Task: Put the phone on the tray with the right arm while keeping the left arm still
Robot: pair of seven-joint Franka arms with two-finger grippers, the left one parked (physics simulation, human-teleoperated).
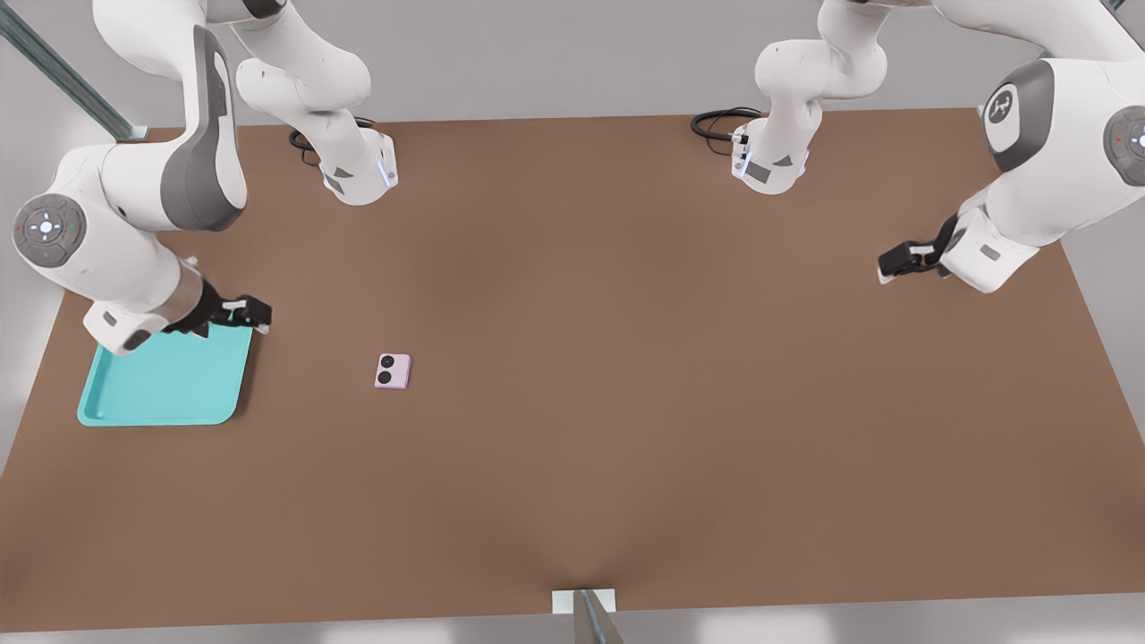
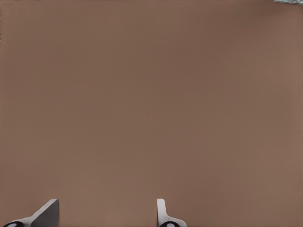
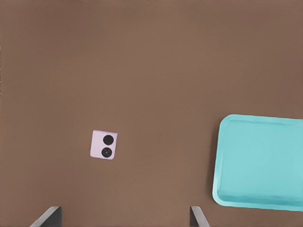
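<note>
- The phone (image 1: 393,371) is lying flat on the brown tabletop (image 1: 626,358), its two round black lenses facing up, well clear of any arm.
- In the front view it is sitting to the right of the tray (image 1: 134,407), apart from it, with bare tabletop showing between the two.
- The tray is resting flat near the front view's left edge of the tabletop, its turquoise floor carrying nothing on the part that is showing.
- The right arm (image 1: 116,224) is reaching in from the front view's left, and its gripper (image 1: 241,315) is hanging over the tray's far rim, pointing toward the front view's right.
- The fingers (image 3: 47,217) are standing spread wide and holding nothing; in the right wrist view the two tips are showing far apart with only tabletop between them.
- That same wrist view is taking in both the phone (image 3: 104,144) and one side of the tray (image 3: 260,163), the two lying well apart.
- The phone is not touching the gripper, and it is not on the tray.
- Black cables (image 1: 720,123) are coiling beside the arm bases at the far edge of the tabletop.
</note>
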